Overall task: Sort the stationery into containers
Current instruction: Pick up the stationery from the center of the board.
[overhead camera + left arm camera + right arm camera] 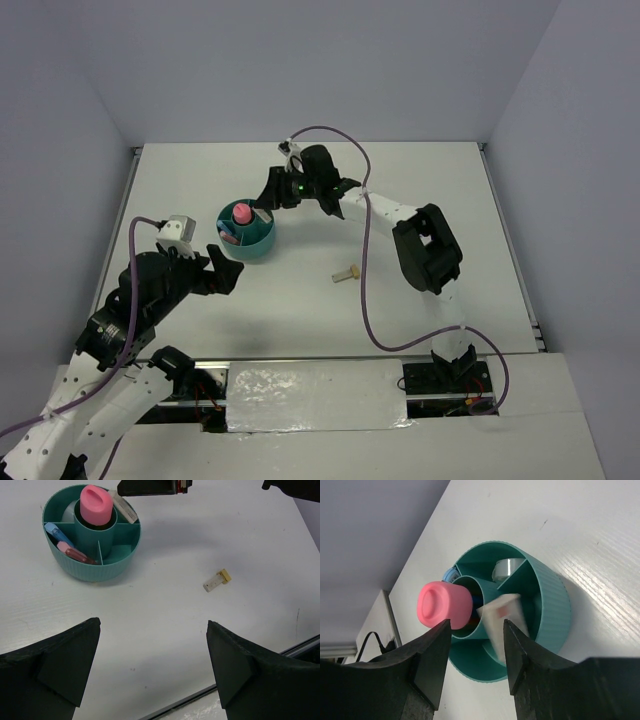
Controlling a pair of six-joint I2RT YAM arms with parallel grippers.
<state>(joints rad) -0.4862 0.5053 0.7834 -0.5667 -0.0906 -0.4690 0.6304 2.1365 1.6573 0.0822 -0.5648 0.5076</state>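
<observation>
The round teal organiser [250, 247] [115, 565] [552, 597] stands left of the table's middle. A pink cylinder [241, 213] [96, 504] [444, 604] stands upright in its central cup. My right gripper [266, 203] [476, 625] hangs just above it, open, and a blurred white block [505, 615] [125, 507] lies free between the jaws, tilted into a ring compartment. Other compartments hold a clear tape ring [509, 567], a blue piece [54, 530] and a pink piece [75, 554]. A beige piece [347, 273] [217, 580] lies on the table to the right. My left gripper [222, 268] [152, 630] is open and holds nothing.
The white table [420, 200] has grey walls behind it and at both sides. A purple cable [366, 290] loops from the right arm down over the table. The table's near edge [190, 700] lies just below my left gripper.
</observation>
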